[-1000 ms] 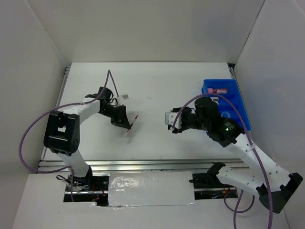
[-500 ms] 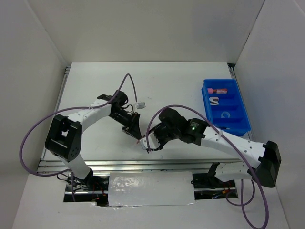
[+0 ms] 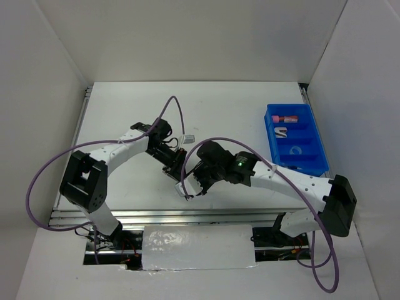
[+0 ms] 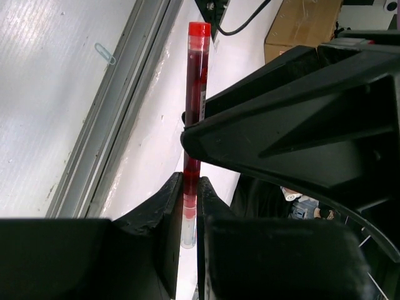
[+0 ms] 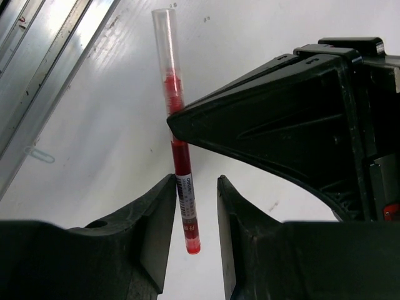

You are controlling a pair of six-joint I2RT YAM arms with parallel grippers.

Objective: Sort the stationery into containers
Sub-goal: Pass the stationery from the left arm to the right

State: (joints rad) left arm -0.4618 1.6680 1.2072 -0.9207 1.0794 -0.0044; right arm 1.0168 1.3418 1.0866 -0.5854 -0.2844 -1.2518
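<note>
A thin red pen (image 4: 195, 94) with a clear cap end is pinched between the fingers of my left gripper (image 4: 190, 181), which is shut on it near the capped end. In the top view this gripper (image 3: 175, 167) meets my right gripper (image 3: 189, 187) at the table's middle front. The pen's other end (image 5: 185, 206) hangs between the right gripper's (image 5: 195, 184) fingers, close to the left finger with a gap on the right side, so those jaws are open. The blue bin (image 3: 319, 150) stands at the far right, away from both grippers.
In the bin lie a pink marker (image 3: 288, 117), a clear tape ring (image 3: 296, 150) and a small dark item (image 3: 281, 132). A paper clip (image 5: 39, 154) lies on the table by the aluminium rail (image 3: 187, 215) at the near edge. White walls enclose the table.
The right arm swung from the blue bin to the table's middle. The left gripper carried the pen right to meet it. The right jaws have narrowed around the pen's free end.
</note>
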